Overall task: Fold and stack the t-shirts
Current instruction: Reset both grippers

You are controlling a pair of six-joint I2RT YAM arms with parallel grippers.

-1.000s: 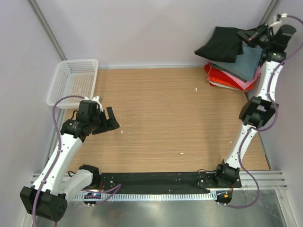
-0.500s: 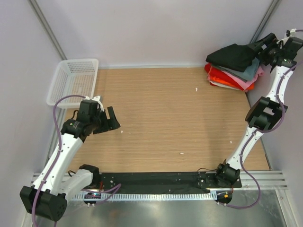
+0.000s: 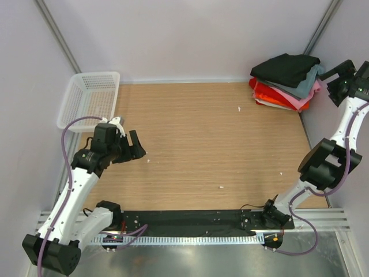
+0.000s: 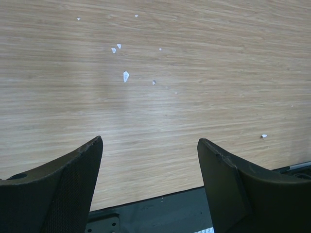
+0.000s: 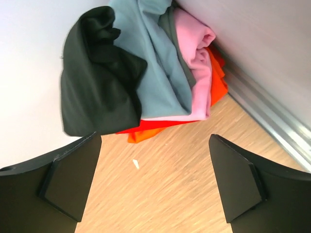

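The t-shirts lie piled in the table's back right corner. The black t-shirt (image 3: 285, 68) is folded on top, over folded teal-grey (image 3: 307, 81), pink (image 3: 302, 100) and red-orange (image 3: 270, 92) ones. My right gripper (image 3: 336, 84) hangs just right of the pile, open and empty, clear of the cloth. Its wrist view shows the black shirt (image 5: 97, 87), teal-grey (image 5: 158, 73), pink (image 5: 197, 73) and red-orange (image 5: 160, 127) beyond the gripper (image 5: 154, 138). My left gripper (image 3: 131, 152) hovers open over bare wood at the left, seen in its own view as the gripper (image 4: 149, 141) with nothing between its fingers.
A white mesh basket (image 3: 89, 98) sits at the back left corner. Walls close in the back and both sides. Small white scraps (image 4: 126, 76) dot the wooden table (image 3: 202, 138). The black base rail (image 3: 190, 219) runs along the near edge.
The right gripper opened and let the black t-shirt drop onto the pile, then drew back to the right. The left arm barely shifted.
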